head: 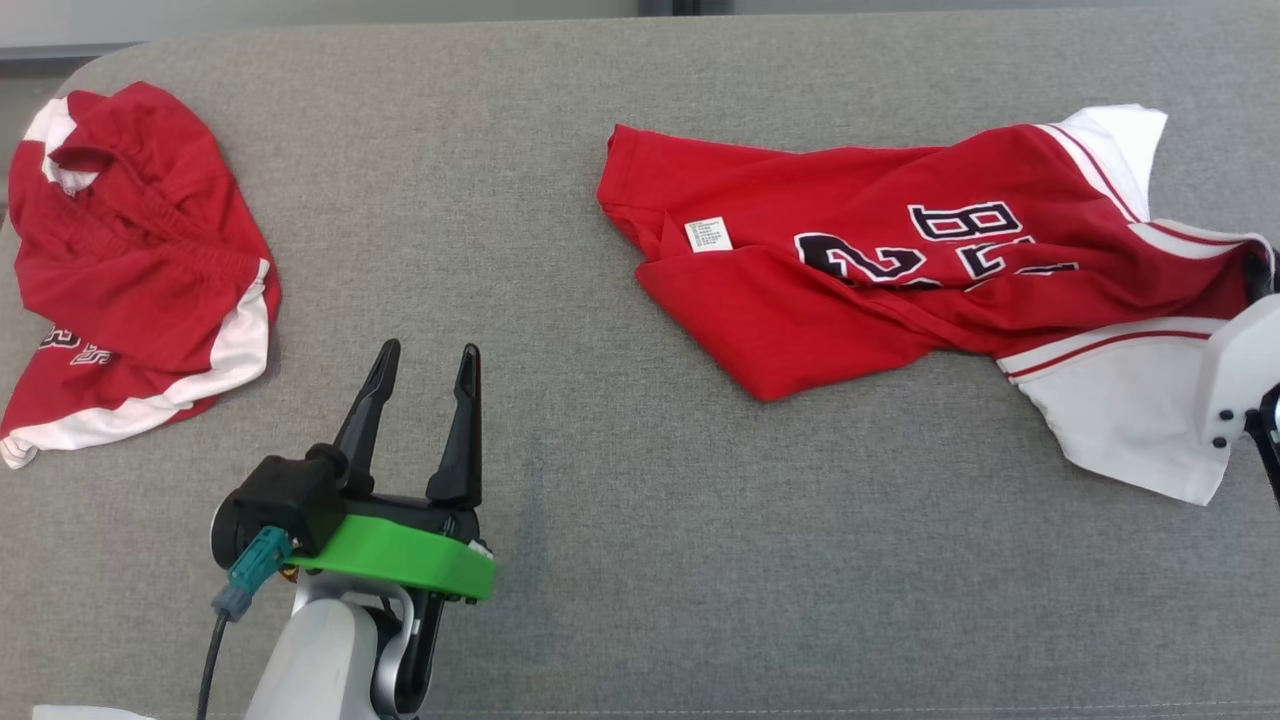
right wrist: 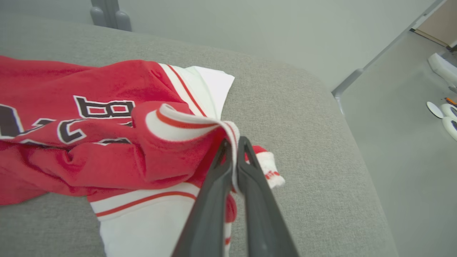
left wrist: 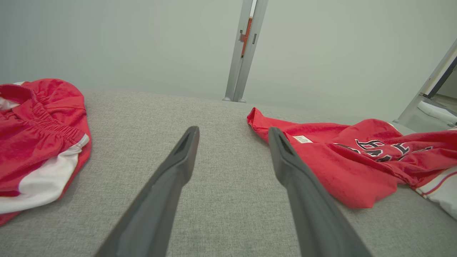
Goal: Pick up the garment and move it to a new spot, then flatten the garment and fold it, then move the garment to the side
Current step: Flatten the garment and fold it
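Your right pincer (right wrist: 234, 141): clamped on edge of crumpled red-and-white jersey (head: 850, 330). Your left pincer (head: 430, 350): apart, idle. Move, flattening, folding apparently pending.

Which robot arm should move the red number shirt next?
Probably the right. The right claw is shut on the white-trimmed edge of the shirt, while the left claw hangs open over the gray surface, apart from it.

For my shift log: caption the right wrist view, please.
Right gripper shut on the striped edge of the red jersey, over the grey cushion.
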Available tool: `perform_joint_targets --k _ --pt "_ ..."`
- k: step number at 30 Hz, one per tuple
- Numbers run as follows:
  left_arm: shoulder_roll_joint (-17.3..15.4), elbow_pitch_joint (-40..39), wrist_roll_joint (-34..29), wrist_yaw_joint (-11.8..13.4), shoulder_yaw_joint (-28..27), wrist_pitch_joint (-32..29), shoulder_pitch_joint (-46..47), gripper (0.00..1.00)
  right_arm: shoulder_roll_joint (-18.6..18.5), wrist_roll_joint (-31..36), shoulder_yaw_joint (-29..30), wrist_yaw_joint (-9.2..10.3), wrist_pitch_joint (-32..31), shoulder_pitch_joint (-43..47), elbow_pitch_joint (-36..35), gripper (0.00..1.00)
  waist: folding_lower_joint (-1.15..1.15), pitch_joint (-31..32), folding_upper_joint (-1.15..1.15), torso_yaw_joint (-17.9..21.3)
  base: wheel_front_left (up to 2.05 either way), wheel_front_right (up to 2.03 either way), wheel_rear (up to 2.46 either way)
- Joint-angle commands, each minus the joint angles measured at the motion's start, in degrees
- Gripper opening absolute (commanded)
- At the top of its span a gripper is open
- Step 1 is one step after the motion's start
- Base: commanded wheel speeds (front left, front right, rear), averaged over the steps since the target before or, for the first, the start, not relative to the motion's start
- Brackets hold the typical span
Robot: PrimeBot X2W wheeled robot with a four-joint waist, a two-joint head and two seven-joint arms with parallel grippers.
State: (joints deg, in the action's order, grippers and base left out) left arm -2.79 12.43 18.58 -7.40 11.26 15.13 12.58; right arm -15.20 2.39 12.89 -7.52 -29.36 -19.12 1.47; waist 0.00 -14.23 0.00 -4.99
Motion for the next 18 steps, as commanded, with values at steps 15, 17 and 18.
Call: perform_joint_targets --k 15,17,18 --pt "-0.17 -0.77 1.12 -0.10 0.46 0.03 3.14 1.00 -1.08 7.45 2.06 0.06 18.26 -20.06 27.13 1.00 0.00 -5.35 0.00 -5.85 0.00 0.00 0.00" --pt "-0.18 -0.57 1.15 -0.10 0.24 0.03 2.89 1.00 -0.70 7.55 2.57 0.06 19.84 -20.52 28.40 1.00 0.00 -4.86 0.00 -5.74 0.00 0.00 0.00" --pt "-0.18 -0.44 1.11 -0.10 0.05 0.03 2.54 1.00 -0.37 7.39 2.98 0.06 20.67 -20.47 28.87 1.00 0.00 -4.38 0.00 -5.56 0.00 0.00 0.00"
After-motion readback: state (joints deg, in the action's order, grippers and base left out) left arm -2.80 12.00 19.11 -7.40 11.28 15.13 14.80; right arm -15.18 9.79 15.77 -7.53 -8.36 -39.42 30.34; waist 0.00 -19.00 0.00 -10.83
